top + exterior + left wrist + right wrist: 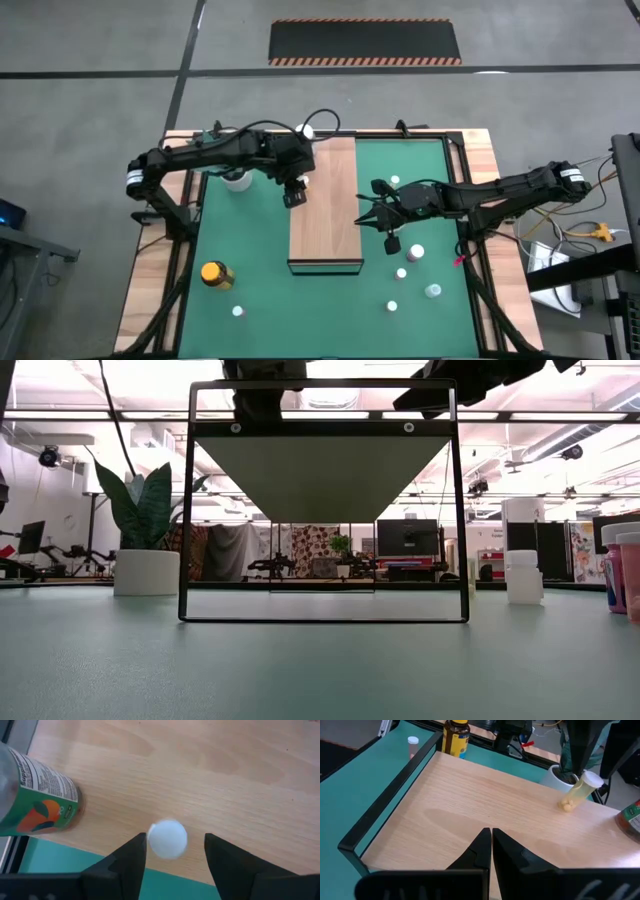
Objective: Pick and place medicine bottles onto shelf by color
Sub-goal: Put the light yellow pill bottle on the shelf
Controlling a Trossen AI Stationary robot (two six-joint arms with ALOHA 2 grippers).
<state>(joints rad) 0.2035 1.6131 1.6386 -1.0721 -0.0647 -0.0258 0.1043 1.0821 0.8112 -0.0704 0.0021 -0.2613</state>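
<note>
Currently the left gripper (172, 857), jaws spread, straddles a small white-capped bottle (168, 838) standing on the light-brown wooden shelf (325, 200). Right gripper (491, 851) waits, pressed together.

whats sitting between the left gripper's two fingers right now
A small white-capped bottle stands on the shelf between the left gripper's parted fingers, with gaps on both sides. The left wrist view shows it.

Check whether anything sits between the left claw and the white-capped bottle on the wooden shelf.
Nothing visible does. The small white-capped bottle stands on the light-brown wooden shelf directly between the left claw fingers. A green-labelled jar stands off to one side, clear of them.
</note>
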